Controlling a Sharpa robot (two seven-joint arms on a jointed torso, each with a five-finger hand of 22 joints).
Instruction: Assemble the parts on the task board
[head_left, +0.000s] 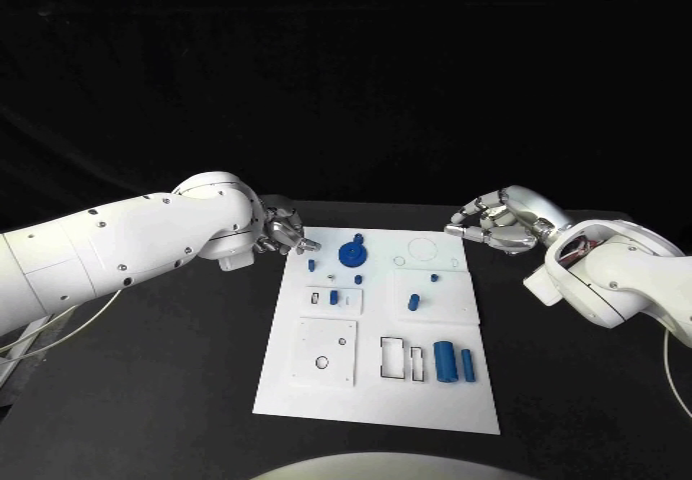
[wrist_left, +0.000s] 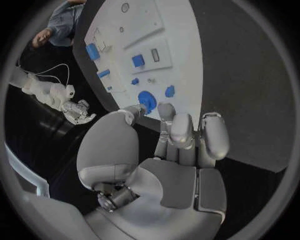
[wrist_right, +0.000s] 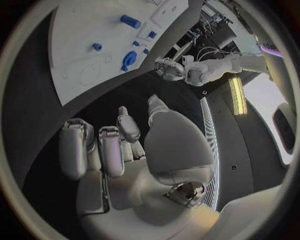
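Approach step, by the look of it: left hand (head_left: 280, 234) and right hand (head_left: 493, 224) loosely open, holding nothing, flanking the task board's (head_left: 378, 400) far end mid-tabletop; next, reaching for a blue part (head_left: 352, 252).

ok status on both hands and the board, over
Left hand and right hand both empty, off the task board's far corners. Blue parts lying on it, untouched. Nothing in the way.

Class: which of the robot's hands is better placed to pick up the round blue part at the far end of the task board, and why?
Probably the left hand: it hovers open beside the round blue part, while the right hand sits off the task board.
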